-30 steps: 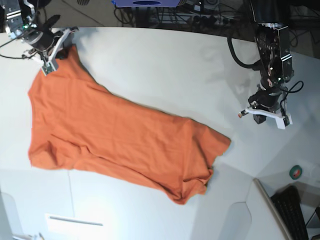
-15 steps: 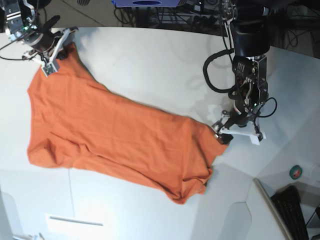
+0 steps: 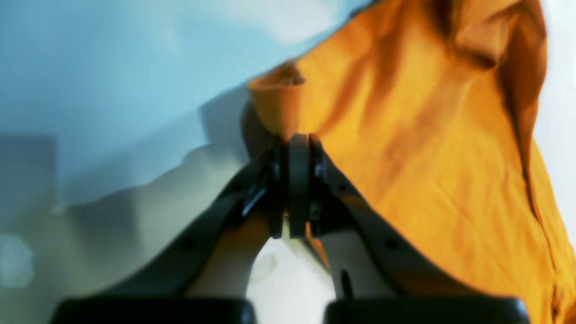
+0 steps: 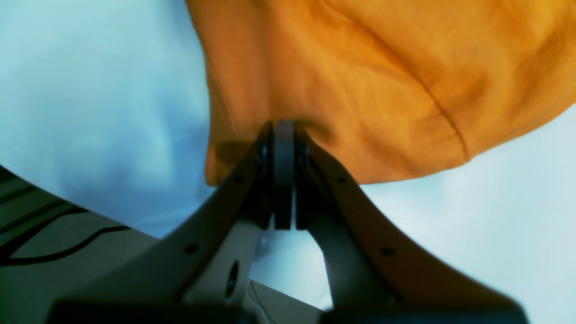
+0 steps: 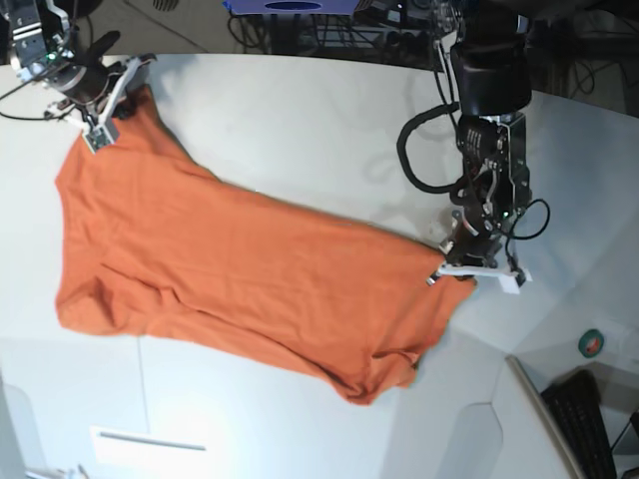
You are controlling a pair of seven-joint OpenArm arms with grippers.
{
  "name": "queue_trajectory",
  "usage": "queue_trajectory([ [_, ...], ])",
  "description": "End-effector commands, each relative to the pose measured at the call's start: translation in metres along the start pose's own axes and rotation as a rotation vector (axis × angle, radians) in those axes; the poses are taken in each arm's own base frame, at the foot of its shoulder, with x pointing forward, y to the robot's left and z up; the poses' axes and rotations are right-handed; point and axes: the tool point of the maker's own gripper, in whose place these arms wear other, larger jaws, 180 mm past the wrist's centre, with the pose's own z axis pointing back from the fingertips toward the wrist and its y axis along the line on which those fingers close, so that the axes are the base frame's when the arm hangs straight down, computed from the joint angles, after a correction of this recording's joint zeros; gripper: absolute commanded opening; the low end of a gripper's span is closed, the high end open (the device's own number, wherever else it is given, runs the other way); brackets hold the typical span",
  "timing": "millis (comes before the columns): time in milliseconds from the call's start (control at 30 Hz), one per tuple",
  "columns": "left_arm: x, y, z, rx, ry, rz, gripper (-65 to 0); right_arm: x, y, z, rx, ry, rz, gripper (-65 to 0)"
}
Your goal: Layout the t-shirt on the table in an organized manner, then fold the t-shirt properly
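Observation:
The orange t-shirt (image 5: 250,269) lies spread slantwise on the white table (image 5: 319,130), from upper left to lower right. My right gripper (image 5: 103,110) is at the shirt's upper left corner. In the right wrist view the right gripper (image 4: 279,130) is shut on a fold of the shirt's edge (image 4: 360,67). My left gripper (image 5: 467,267) is at the shirt's right corner. In the left wrist view the left gripper (image 3: 292,144) is shut on the cloth's corner (image 3: 427,157), just above the table (image 3: 112,67). The neckline and tag are not visible.
A green tape roll (image 5: 592,343) and a dark keyboard (image 5: 584,419) lie at the lower right, beyond the table's edge. Cables and equipment (image 5: 329,25) line the far curved edge. A white strip (image 5: 150,439) lies near the front left.
My left arm came in from the right, closed on the shirt's right corner and drew it slightly rightward, straightening the upper edge. The right gripper has kept its hold at the upper left.

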Motion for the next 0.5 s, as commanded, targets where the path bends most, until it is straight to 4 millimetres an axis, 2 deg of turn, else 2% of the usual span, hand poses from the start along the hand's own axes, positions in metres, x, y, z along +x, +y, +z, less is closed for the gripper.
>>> queue_trajectory([
  [0,0.027,0.002,0.011,0.026,-0.086,0.000,-65.0,-0.006,-0.008,0.002,-0.025,0.031,0.020,-65.0],
  [67,0.030,0.022,0.033,0.124,-0.124,0.013,-65.0,-0.002,-0.010,0.002,-0.028,0.024,0.021,-65.0],
  [200,0.015,0.019,0.049,0.250,-0.078,-0.069,-65.0,0.003,-0.012,0.001,-0.031,0.014,0.023,-65.0],
  [333,0.015,-0.006,0.046,0.280,-0.070,-0.041,-65.0,0.008,-0.014,0.000,-0.035,0.004,0.025,-65.0],
  [400,0.019,-0.020,0.038,0.260,-0.066,-0.042,-65.0,0.009,-0.015,0.000,-0.037,0.004,0.028,-65.0],
  [467,0.018,-0.025,0.028,0.267,-0.047,-0.039,-65.0,0.009,-0.016,0.000,-0.038,0.004,0.029,-65.0],
])
